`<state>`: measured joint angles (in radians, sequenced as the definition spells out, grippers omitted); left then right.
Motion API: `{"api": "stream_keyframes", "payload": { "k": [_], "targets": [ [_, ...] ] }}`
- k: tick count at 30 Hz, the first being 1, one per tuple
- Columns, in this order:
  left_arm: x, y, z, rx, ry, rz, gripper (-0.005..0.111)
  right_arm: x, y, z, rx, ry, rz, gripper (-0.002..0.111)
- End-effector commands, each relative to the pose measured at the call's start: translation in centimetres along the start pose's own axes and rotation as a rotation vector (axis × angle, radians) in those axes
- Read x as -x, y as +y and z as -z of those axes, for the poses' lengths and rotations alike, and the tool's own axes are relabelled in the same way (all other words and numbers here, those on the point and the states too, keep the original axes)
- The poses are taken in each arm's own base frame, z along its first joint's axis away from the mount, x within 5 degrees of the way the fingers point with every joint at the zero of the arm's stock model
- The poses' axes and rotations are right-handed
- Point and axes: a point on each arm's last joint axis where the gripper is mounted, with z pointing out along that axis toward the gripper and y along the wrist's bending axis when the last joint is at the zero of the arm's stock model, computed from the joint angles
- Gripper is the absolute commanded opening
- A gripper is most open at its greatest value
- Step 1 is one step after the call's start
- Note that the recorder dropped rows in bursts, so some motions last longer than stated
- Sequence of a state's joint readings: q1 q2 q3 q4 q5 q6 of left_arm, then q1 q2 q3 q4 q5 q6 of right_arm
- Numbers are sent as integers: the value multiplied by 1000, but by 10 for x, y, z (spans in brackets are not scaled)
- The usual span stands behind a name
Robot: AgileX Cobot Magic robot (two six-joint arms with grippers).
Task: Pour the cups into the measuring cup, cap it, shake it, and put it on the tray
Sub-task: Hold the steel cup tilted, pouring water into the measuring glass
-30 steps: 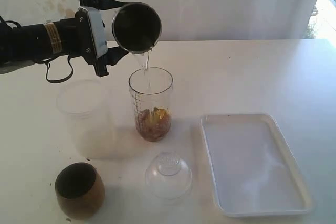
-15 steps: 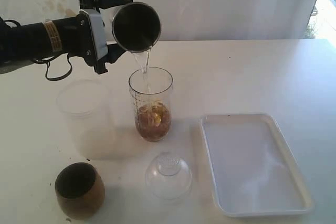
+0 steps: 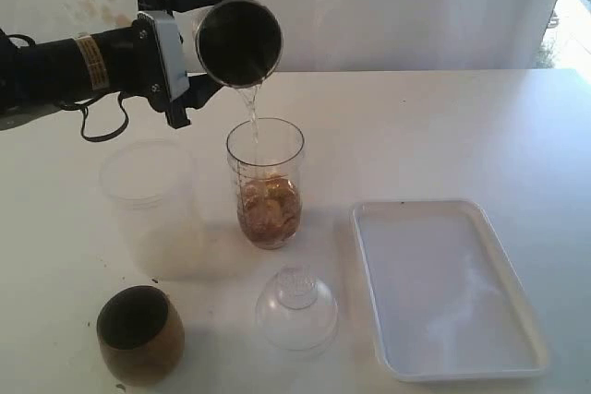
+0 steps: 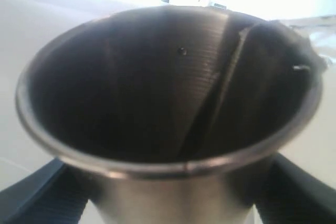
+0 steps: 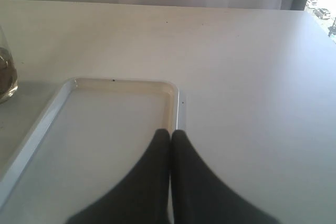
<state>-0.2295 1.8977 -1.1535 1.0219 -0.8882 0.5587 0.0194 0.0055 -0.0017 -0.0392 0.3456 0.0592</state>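
My left gripper (image 3: 199,43) is shut on the steel tumbler (image 3: 238,41), held tipped on its side above the measuring cup (image 3: 266,182). A thin clear stream falls from the tumbler's lip into the measuring cup, which holds brownish contents low down. In the left wrist view the steel tumbler (image 4: 173,93) fills the frame, its dark mouth facing the camera. The frosted cup (image 3: 152,205) stands left of the measuring cup. The wooden cup (image 3: 138,334) sits front left and the dome cap (image 3: 296,306) lies in front of the measuring cup. My right gripper (image 5: 170,132) is shut and empty short of the tray (image 5: 63,103).
The white tray (image 3: 457,371) lies on the right of the white table (image 3: 434,126). A white wall runs behind the table. The right arm is outside the exterior view.
The steel tumbler has tipped slightly further and risen a little. The stream keeps pouring and the liquid level in the measuring cup has risen.
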Motion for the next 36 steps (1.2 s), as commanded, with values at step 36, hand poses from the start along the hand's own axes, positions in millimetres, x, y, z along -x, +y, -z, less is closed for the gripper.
{"api": "stream_keyframes", "payload": {
  "k": [36],
  "targets": [
    [8,16,1,68,-27,-151,0,0,0,0,-1,-7,5,0]
  ]
}}
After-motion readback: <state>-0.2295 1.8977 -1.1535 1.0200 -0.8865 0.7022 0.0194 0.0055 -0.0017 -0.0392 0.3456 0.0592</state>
